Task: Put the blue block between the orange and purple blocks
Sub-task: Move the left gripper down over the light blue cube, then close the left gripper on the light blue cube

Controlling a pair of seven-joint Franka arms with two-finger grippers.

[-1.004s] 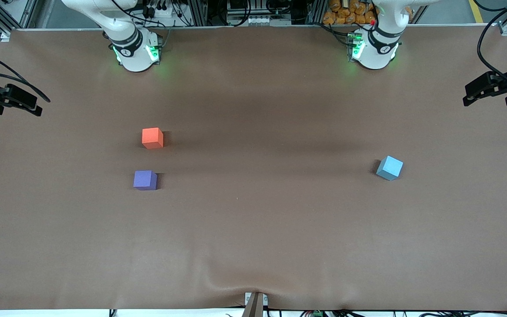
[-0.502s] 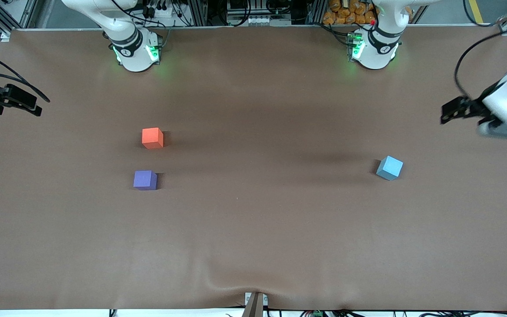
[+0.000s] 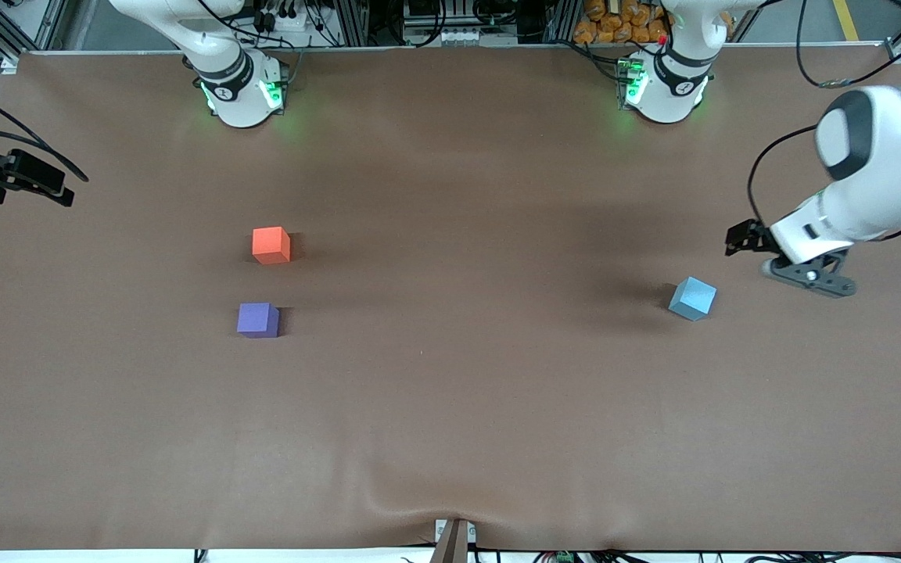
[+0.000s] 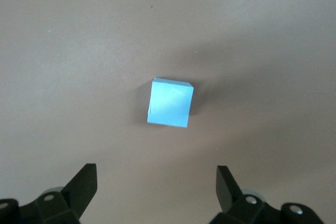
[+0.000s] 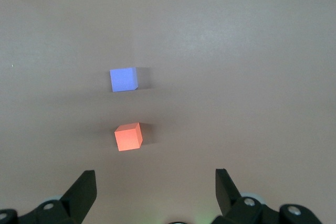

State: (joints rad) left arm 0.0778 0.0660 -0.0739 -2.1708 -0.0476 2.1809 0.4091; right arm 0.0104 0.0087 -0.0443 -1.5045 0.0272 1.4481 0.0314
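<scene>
The blue block lies on the table toward the left arm's end, turned a little askew. My left gripper hangs open over the table just beside it, on the side of the left arm's end. In the left wrist view the blue block shows ahead of the open left gripper, with nothing between the fingers. The orange block and the purple block sit toward the right arm's end, a gap between them, purple nearer the front camera. My right gripper waits open at that end; its view shows purple block, orange block and right gripper.
A brown cloth covers the whole table, with a wrinkle at the edge nearest the front camera. The right arm's base and the left arm's base stand at the edge farthest from the camera.
My left arm has swung in from the table's end and come close to the blue block. The blocks and the right arm have not moved.
</scene>
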